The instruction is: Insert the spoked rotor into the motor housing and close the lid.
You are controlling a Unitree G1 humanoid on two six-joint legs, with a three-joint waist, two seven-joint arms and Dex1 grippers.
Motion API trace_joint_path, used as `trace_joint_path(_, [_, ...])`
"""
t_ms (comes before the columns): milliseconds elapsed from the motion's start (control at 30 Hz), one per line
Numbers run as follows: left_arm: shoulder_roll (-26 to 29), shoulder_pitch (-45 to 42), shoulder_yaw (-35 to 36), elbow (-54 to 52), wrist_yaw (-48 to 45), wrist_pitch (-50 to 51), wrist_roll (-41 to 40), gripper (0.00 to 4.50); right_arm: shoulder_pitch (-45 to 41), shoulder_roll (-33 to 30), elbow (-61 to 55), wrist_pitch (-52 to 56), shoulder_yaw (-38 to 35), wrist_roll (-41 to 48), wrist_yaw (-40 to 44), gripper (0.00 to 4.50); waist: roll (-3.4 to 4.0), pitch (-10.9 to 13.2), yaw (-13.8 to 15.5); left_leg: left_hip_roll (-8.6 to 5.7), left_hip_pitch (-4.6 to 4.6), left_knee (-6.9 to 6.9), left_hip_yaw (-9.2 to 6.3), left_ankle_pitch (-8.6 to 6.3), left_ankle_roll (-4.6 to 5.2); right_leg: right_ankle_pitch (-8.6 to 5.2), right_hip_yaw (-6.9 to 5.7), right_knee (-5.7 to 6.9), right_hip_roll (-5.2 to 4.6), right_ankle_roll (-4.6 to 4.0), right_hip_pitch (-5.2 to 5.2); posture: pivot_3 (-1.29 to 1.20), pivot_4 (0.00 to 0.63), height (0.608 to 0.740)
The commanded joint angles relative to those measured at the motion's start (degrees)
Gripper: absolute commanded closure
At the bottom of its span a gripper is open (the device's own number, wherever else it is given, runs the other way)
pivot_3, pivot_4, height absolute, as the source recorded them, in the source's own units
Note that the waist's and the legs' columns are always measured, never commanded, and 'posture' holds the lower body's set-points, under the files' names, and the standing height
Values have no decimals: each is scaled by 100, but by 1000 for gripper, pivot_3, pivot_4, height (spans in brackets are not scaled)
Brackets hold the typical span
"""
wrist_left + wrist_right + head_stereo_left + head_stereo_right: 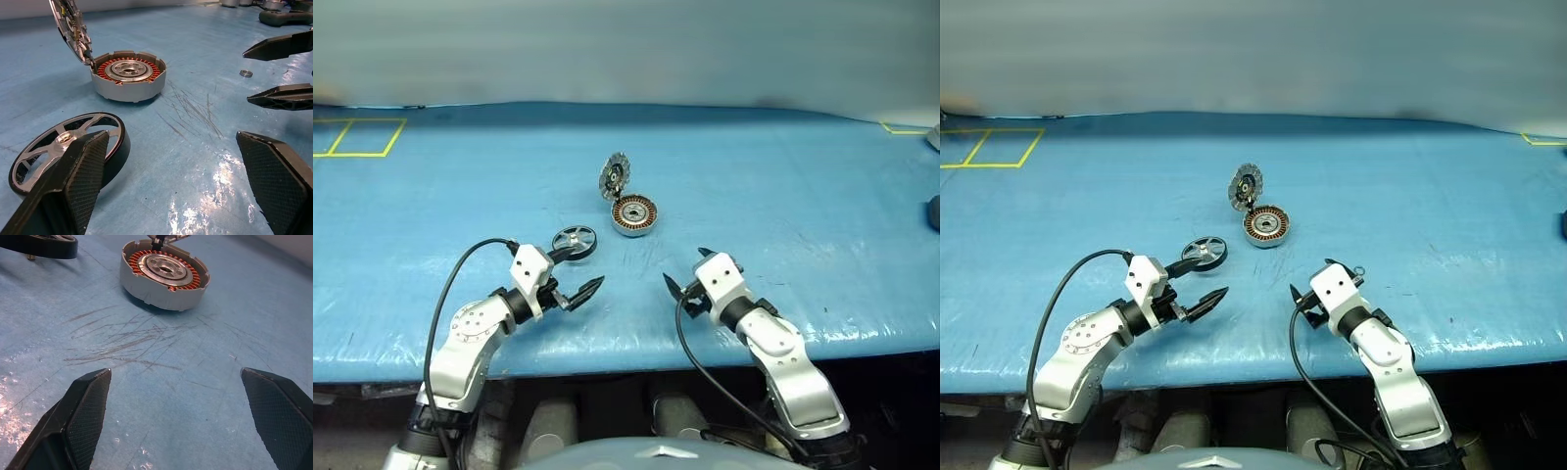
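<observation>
Three task parts sit near the middle of the blue table [783,196], with bare surface all around them and the near edge running just under both arms. At the far left corner yellow taped squares [357,137] mark the surface, and at the far right edge a dark object [934,211] pokes in.

Seen from the head camera, the motor housing [634,214] rests flat at centre, its round opening facing straight up, with copper windings ringing a silver core. Its lid [615,176] stands raised on the hinge at about 11 o'clock from the housing, nearly upright with its inner face turned toward the robot. At roughly 8 o'clock from the housing, a little apart, the spoked rotor [574,242] lies flat with its axle vertical.

Hovering just near of the rotor, the left gripper [576,282] has its fingers [85,166] spread wide and empty. At about 5 o'clock from the housing, the right gripper [690,272] also has fingers [90,404] released, over scratched open surface. A small metal ring [246,73] lies near the right gripper's tips.
</observation>
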Motion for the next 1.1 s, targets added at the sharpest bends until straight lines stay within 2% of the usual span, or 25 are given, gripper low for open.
trace_joint_path(33, [10, -118, 82, -110, -60, -141, -43, 0, -30, 14, -209, -37, -50, 48, 6, 47, 0, 0, 6, 0, 0, 0, 0, 0, 0, 0, 0, 0, 0, 0, 1, 0, 150, 740])
trace_joint_path(1100, [10, -306, 169, 6, -21, -75, -50, 0, -19, -4, -287, 11, -105, -3, -38, 47, 0, 0, 22, 0, 0, 0, 0, 0, 0, 3, 0, 0, 0, 0, 1, 0, 150, 740])
